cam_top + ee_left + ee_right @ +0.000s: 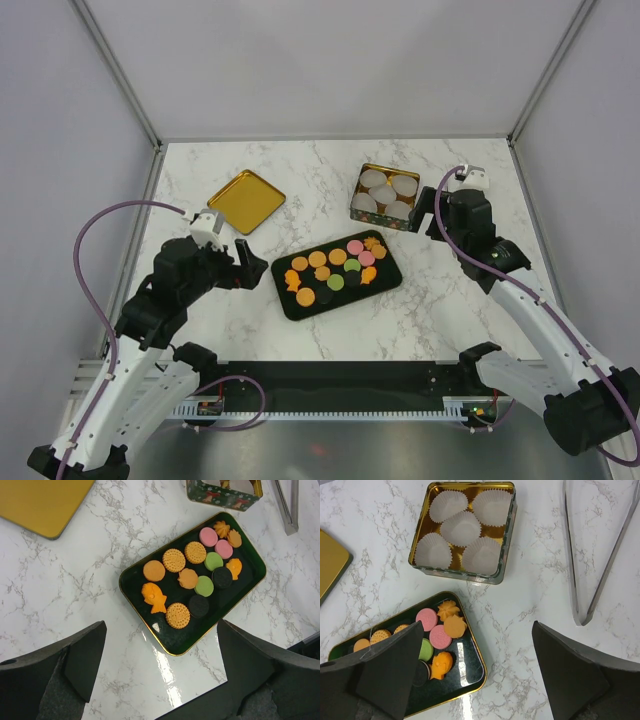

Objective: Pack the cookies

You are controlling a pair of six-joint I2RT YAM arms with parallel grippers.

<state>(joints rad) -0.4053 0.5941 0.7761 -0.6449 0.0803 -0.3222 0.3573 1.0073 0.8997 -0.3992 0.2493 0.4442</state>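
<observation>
**A:** From above, where does it stand?

**B:** All the cookies [335, 270] lie on the black tray [288, 308] mid-table. None is in the tin [357, 207] behind it to the right, whose paper cups [385, 188] look empty. The left gripper [242, 262] hangs beside the tray's left end and the right gripper [425, 208] beside the tin. Both are spread wide and hold nothing.

**A:** And the left wrist?

**B:** The tray sits below the parted fingers [80, 660]. The cookies crowd together, some touching. I'd start with an outer one like the orange fish [154, 597], come straight down and pinch across it without nudging its neighbours.

**A:** Right wrist?

**B:** Five cups in the tin, and metal tongs [580, 580] lying on the table to its right. The cups look light, so release low.

**A:** The surface?

**B:** The white marbled tabletop [300, 170] is glossy, so the tray may slide if pushed. A gold lid [245, 200] rests at rear left, and plain pale walls [330, 60] close it in.
</observation>
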